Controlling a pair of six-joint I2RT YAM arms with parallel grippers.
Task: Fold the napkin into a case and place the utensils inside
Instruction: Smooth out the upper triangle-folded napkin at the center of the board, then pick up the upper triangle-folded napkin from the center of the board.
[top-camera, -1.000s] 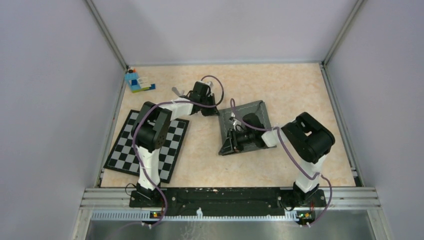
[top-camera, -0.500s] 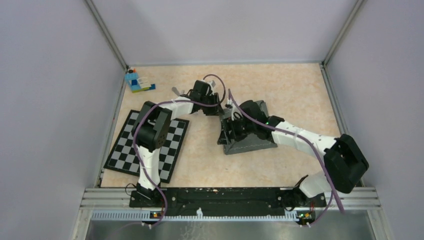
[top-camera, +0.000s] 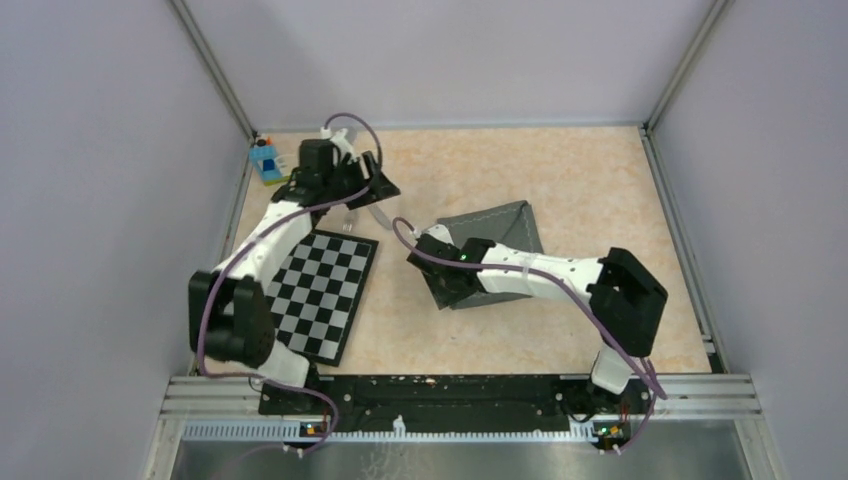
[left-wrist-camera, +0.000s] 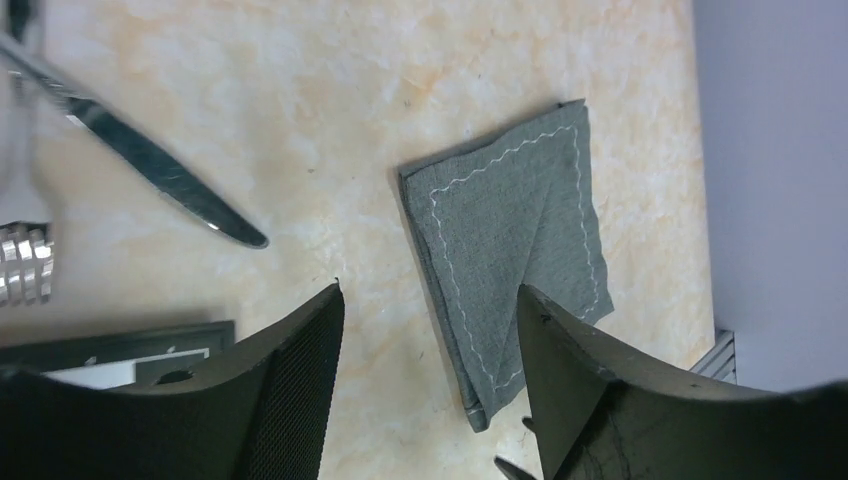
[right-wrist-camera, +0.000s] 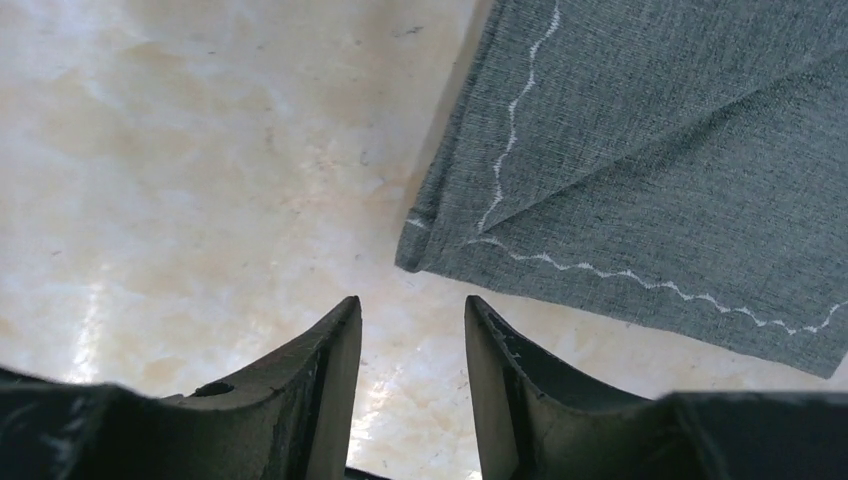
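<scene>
We see a robotics lab test cell: plain lilac panels in aluminium framing box in a marbled beige tabletop. The left arm and right arm stand bolted to a base rail beside a checkerboard mat.

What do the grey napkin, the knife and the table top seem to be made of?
Napkin: woven cloth, matte dark grey; weave texture and a wavy white stitched hem show. Knife: probably polished steel; its blade mirrors light. Table top: smooth, slightly glossy, marble-patterned sheet, perhaps laminate; soft glare shows.
</scene>
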